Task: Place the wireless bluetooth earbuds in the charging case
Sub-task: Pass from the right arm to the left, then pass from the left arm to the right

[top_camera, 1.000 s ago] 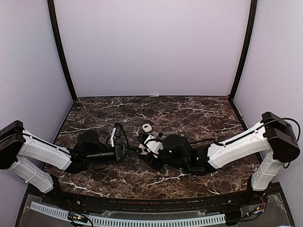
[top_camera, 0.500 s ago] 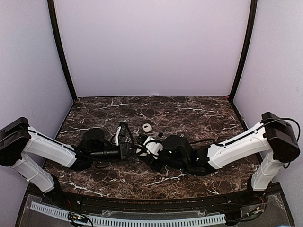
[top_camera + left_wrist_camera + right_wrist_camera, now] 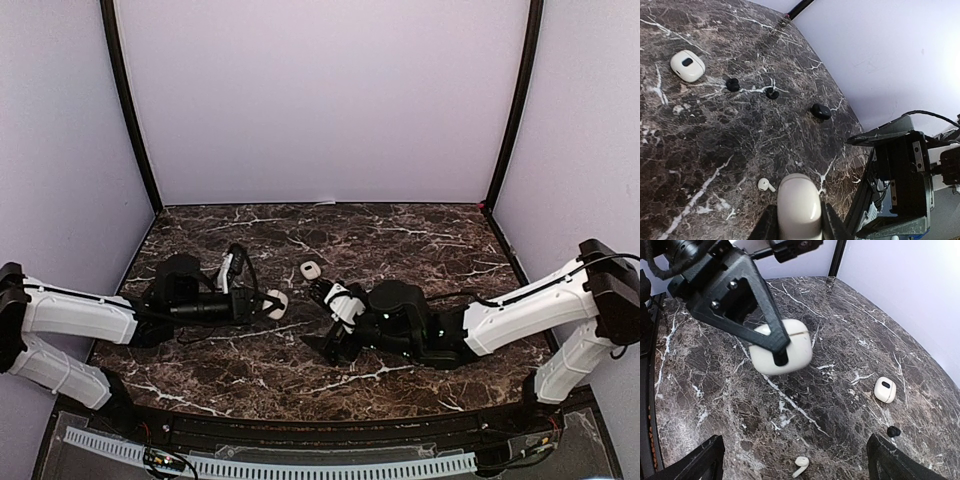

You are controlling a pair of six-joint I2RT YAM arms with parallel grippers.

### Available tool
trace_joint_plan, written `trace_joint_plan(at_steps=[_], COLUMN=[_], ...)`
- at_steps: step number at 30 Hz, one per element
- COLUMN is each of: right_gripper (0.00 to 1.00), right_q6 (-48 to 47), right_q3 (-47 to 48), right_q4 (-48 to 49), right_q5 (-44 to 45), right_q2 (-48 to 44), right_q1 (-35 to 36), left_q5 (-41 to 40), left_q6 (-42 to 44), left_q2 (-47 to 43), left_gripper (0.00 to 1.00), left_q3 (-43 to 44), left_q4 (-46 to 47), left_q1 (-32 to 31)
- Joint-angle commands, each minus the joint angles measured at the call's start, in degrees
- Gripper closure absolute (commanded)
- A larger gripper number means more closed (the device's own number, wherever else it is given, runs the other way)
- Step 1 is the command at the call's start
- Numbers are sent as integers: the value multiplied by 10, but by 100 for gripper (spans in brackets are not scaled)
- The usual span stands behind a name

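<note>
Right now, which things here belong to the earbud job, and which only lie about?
Job: white case in the left gripper, white earbud, two black earbuds.
Lying about, probably: second white case, larger black piece.

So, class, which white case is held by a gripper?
The plain case in the left gripper; the other case, with a dark oval mark, lies on the table.
</note>
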Motion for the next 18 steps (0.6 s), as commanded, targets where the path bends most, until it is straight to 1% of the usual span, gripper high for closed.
trace_joint_plan(at_steps=[1, 4, 6, 7, 9, 11, 13, 16, 18], right_gripper=[1, 1, 1, 1, 1, 1, 1, 1, 1], right_q6=[-10, 7, 33, 47, 67, 77, 82, 89, 88], right_q3=[-3, 43, 90, 114, 162, 209, 253, 269, 234], right_q4=[-19, -78, -115, -136, -167, -188, -210, -225, -205], right_q5=[-96, -170, -192, -199, -226, -233, -214, -195, -208], right_q2=[-30, -12, 13, 43, 78, 112, 139, 147, 120], right_q1=[-51, -110, -141, -154, -175, -186, -189, -192, -193], left_q5=[11, 30, 35, 33, 30, 27, 27, 26, 19], left_q6=[76, 123, 150, 159, 175, 182, 188, 199, 211], left_q2=[-49, -52, -48, -46, -45, -45, -42, -24, -6], left_gripper=[76, 76, 76, 76, 76, 76, 76, 76, 76], left_q3=[11, 23, 33, 38, 41, 41, 40, 49, 60], left_q4=[-121, -174, -208, -223, -236, -236, -230, -230, -235], left_q1=[13, 13, 13, 13, 12, 12, 10, 4, -8])
